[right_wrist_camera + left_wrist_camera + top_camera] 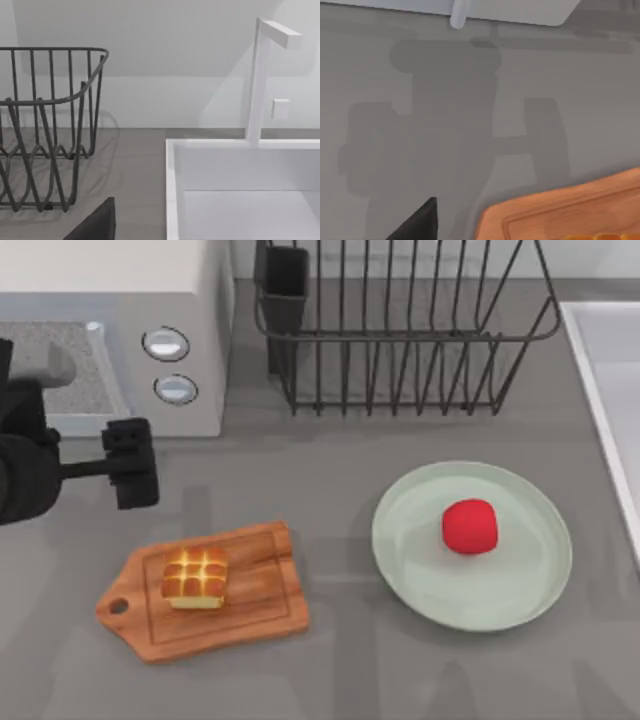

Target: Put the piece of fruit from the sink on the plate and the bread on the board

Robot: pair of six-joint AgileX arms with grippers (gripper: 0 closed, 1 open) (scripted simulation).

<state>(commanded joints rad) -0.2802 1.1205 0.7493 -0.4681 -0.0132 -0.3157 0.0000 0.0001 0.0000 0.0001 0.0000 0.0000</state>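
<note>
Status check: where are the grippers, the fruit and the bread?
Left gripper above the board's far-left side, holding nothing. Bread on board, fruit on plate. Nothing in the way.

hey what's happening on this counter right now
Both items look placed. The red fruit sits on the green plate, and the bread rests on the wooden board. The left gripper hangs above the counter just beyond the board, near the microwave, holding nothing. The sink by the dish rack holds nothing visible.
</note>
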